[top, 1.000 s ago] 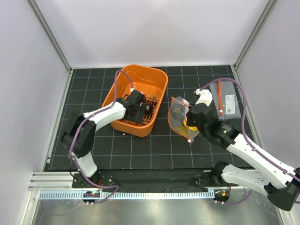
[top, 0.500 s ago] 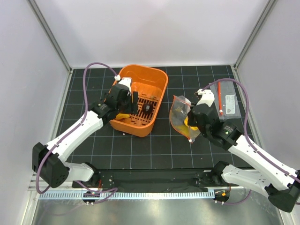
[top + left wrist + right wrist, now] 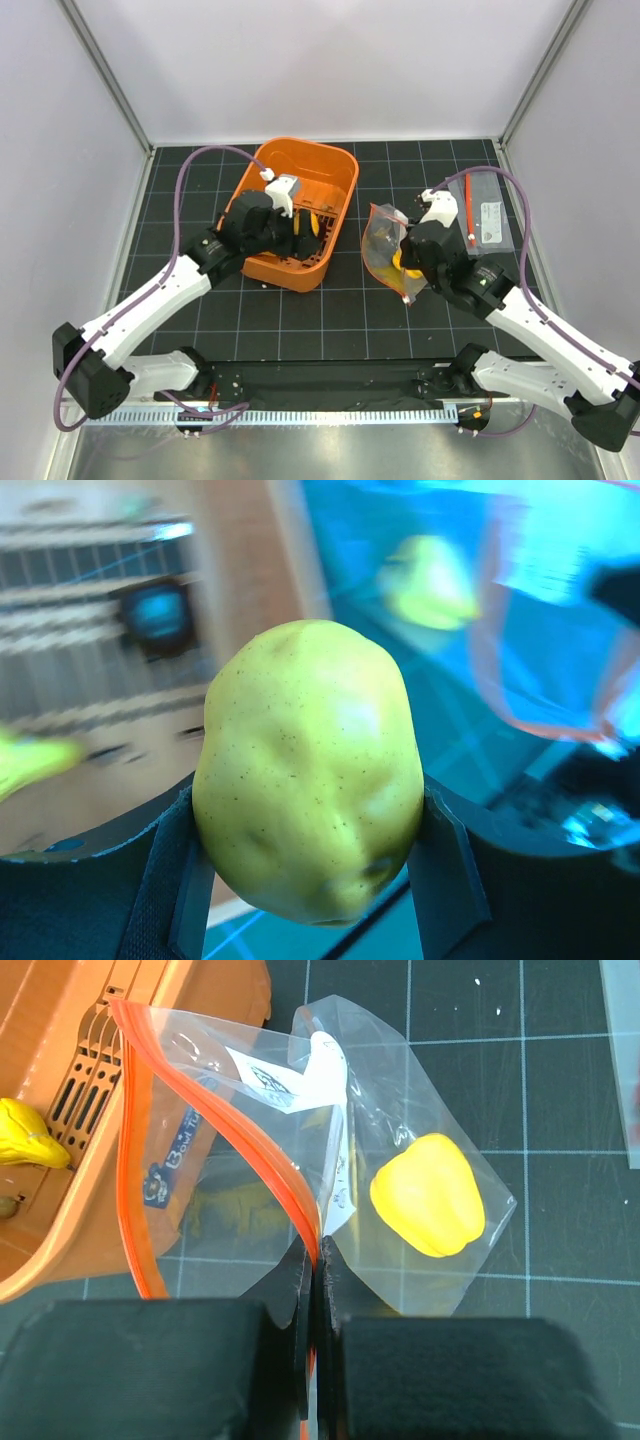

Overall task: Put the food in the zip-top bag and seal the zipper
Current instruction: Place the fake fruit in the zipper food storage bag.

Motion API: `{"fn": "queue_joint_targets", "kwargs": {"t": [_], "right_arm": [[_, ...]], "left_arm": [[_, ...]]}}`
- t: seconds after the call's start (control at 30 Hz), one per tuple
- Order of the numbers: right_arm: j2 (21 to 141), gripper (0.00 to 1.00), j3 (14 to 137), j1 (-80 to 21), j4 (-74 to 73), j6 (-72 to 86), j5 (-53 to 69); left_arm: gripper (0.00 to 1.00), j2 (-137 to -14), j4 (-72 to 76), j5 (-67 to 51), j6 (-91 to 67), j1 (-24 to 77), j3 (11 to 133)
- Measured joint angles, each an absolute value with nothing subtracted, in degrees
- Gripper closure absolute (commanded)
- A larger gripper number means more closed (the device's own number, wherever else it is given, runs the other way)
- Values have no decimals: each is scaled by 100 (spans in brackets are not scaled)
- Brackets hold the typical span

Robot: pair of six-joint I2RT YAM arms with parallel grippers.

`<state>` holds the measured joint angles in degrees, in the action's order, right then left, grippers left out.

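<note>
Left gripper [image 3: 312,815] is clamped on one yellow-green toy food [image 3: 310,780], both dark fingers [image 3: 180,890] pressed to its sides, and the top view shows it poised over the orange basket [image 3: 335,165]. Right gripper [image 3: 312,1260] has its jaws pressed together on the zipper [image 3: 135,1160], pinching the red-orange strip at the mouth of the zip-top bag [image 3: 250,1130], which gapes towards the basket and lies just beside its right wall. Underneath is a black table mat [image 3: 200,320] ruled in a white grid, closed in by plain white walls [image 3: 330,70] with metal posts at the corners. Count two arms, one basket and two pouches; the second pouch [image 3: 490,220], narrower and bearing a white label and its own red strip, lies flat on the far right, apart from the bag. One yellow pepper-shaped piece [image 3: 428,1208] is already inside the bag. One more yellow piece [image 3: 25,1130] lies in the basket, and a dark round one [image 3: 160,615] shows there too, though blurred. Between the held food and the bag's mouth stands the basket's right wall, and in the top view the right wrist covers the bag's right side.
</note>
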<state>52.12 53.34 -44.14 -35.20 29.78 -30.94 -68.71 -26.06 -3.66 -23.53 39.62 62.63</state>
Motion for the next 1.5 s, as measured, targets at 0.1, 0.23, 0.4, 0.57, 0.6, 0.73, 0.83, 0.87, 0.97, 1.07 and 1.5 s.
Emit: {"fn": "queue_joint_targets", "kwargs": {"t": [0.1, 0.23, 0.4, 0.57, 0.6, 0.73, 0.83, 0.87, 0.97, 1.07, 1.5], "right_arm": [[5317, 99, 5494, -4414, -3579, 3081, -3065], [5363, 99, 5719, -4414, -3699, 3393, -2969], [5273, 99, 5841, -4414, -3809, 3924, -2792], [5159, 99, 5861, -4414, -3870, 4298, -2672], [5146, 99, 5861, -4414, -3876, 4355, -2661], [5061, 99, 5811, -4412, -3841, 4508, -2644], [4958, 99, 5710, -4414, -3815, 4578, -2652], [4936, 99, 5682, -4414, -3811, 4595, -2668], [4908, 99, 5634, -4414, -3800, 4646, -2711], [4888, 99, 5614, -4414, -3789, 4674, -2751], [4084, 99, 5249, -4414, -3785, 4775, -3251]], "left_arm": [[99, -6783, -2274, -829, -2355, 4189, 6252], [98, -6965, -2014, -1251, -2351, 4484, 6379], [99, -7644, -1562, -1575, -2362, 4838, 6788], [99, -8226, -1151, -1726, -2438, 5043, 7142], [99, -8315, -1061, -1752, -2480, 5065, 7205], [99, -8619, -805, -1863, -2617, 5092, 7481], [99, -8689, -690, -1848, -2668, 5100, 7561], [99, -8685, -670, -1837, -2672, 5103, 7564], [99, -8661, -617, -1769, -2683, 5122, 7564], [98, -8650, -604, -1782, -2705, 5166, 7585], [98, -9483, -311, -1752, -2956, 5496, 8162]]}}
